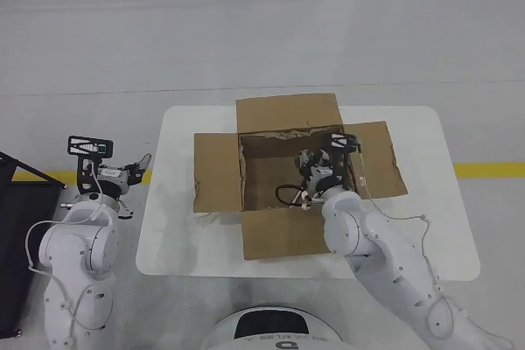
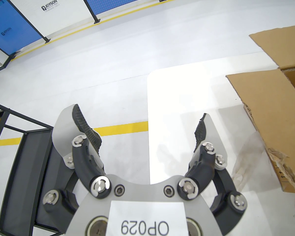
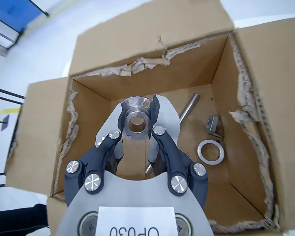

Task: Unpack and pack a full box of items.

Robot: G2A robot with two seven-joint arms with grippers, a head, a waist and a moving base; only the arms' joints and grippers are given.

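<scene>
An open cardboard box [image 1: 262, 175] [image 3: 162, 30] [image 2: 265, 104] stands on the white table [image 1: 429, 175] with its flaps spread out. My right gripper [image 3: 137, 114] [image 1: 308, 166] hangs over the box's inside, shut on a metal flanged bushing [image 3: 137, 121]. On the box floor lie a steel rod [image 3: 188, 106], a metal ring [image 3: 210, 152] and a small grey bracket [image 3: 212, 126]. My left gripper [image 2: 140, 121] [image 1: 133, 168] is open and holds nothing, off the table's left edge.
A black rack [image 1: 4, 227] [image 2: 22, 173] stands on the floor left of the table. A yellow floor line [image 1: 499, 169] runs behind the table. Torn paper tape [image 3: 137, 66] lines the box's rim. Bare table top lies left and right of the box.
</scene>
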